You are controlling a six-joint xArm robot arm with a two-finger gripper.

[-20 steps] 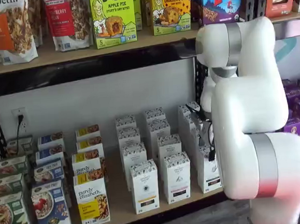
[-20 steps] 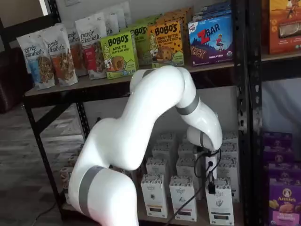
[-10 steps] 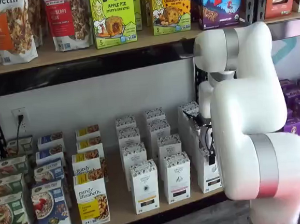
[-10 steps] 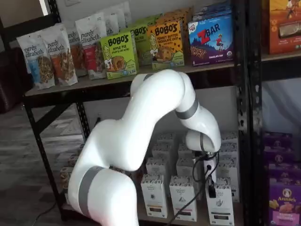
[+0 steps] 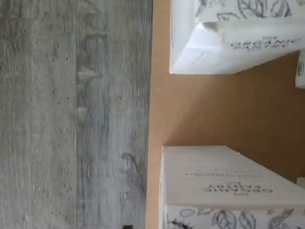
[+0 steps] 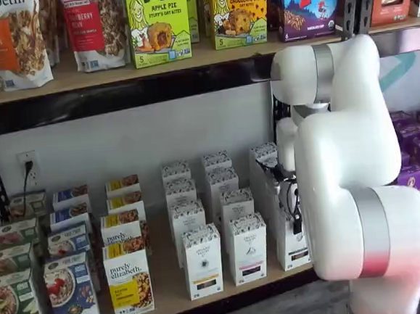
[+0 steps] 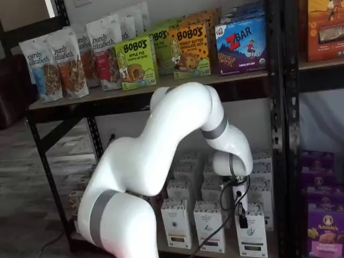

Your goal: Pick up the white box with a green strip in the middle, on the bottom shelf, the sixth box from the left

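Observation:
The white box (image 6: 293, 248) stands at the front right of the bottom shelf (image 6: 170, 291), half hidden by my arm; it also shows in a shelf view (image 7: 251, 232). The strip colour is hard to read. My gripper (image 7: 240, 210) hangs right over its top with a black cable beside it; it also shows in a shelf view (image 6: 296, 219). Its fingers are seen side-on, so I cannot tell if they are open. The wrist view shows two white "Organic Pantry" cartons (image 5: 224, 176) (image 5: 228, 38) from above with bare plywood between them; I cannot tell which is the target.
Two more white cartons (image 6: 202, 261) (image 6: 247, 248) stand in the front row, with several rows behind. Green, blue and Purely Elizabeth boxes (image 6: 128, 280) fill the shelf's left. A black upright (image 7: 285, 134) stands just right of the gripper. Grey floor (image 5: 71, 119) lies past the shelf edge.
My arm has sunk a little and the wrist has come down closer to the front right carton. The boxes have not moved.

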